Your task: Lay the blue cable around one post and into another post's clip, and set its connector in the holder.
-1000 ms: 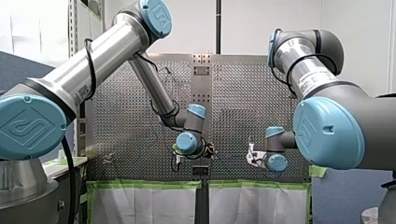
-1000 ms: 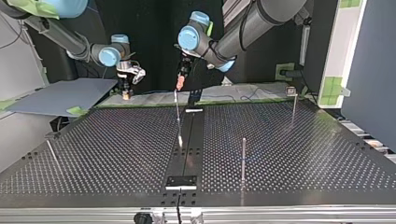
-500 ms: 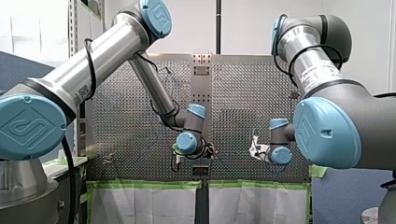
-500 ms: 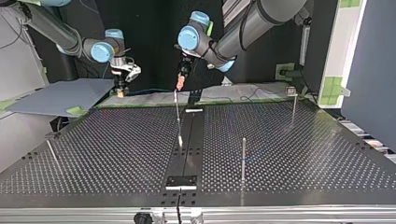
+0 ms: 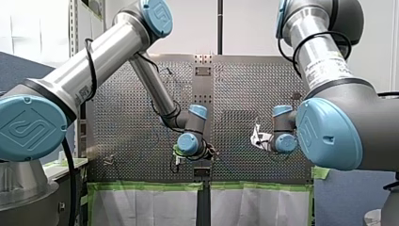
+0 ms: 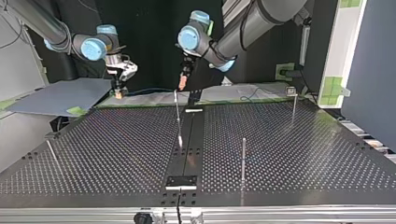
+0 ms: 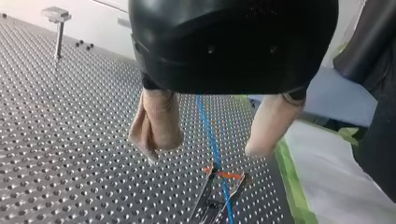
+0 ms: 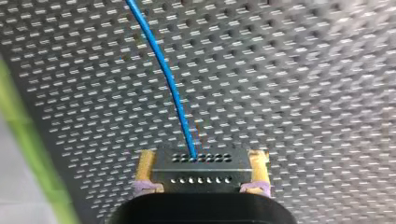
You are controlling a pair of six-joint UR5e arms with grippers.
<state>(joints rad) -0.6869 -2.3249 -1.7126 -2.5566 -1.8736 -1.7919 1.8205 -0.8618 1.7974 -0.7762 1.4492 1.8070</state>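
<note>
In the right wrist view my right gripper (image 8: 202, 173) is shut on the black connector (image 8: 201, 163), held between yellow pads. The blue cable (image 8: 163, 74) leaves the connector and runs ahead over the perforated table. My left gripper (image 7: 208, 142) hangs open on beige pads. The blue cable (image 7: 203, 109) passes under the gap between its fingers and over a metal clip with orange marks (image 7: 223, 176). In the top view my right gripper (image 6: 119, 88) is at the far left edge of the table, and my left gripper (image 6: 181, 84) hovers above the middle post (image 6: 178, 116).
Further posts stand at the top view's right (image 6: 243, 158) and far right (image 6: 293, 105), the latter with a clip on top; a thin one leans at the left (image 6: 52, 151). A black holder plate (image 6: 182, 182) sits at the near edge. Green tape lines the table's far edge (image 6: 140, 105).
My right arm has carried the connector up and further towards the top view's left. My left arm has stayed where it was.
</note>
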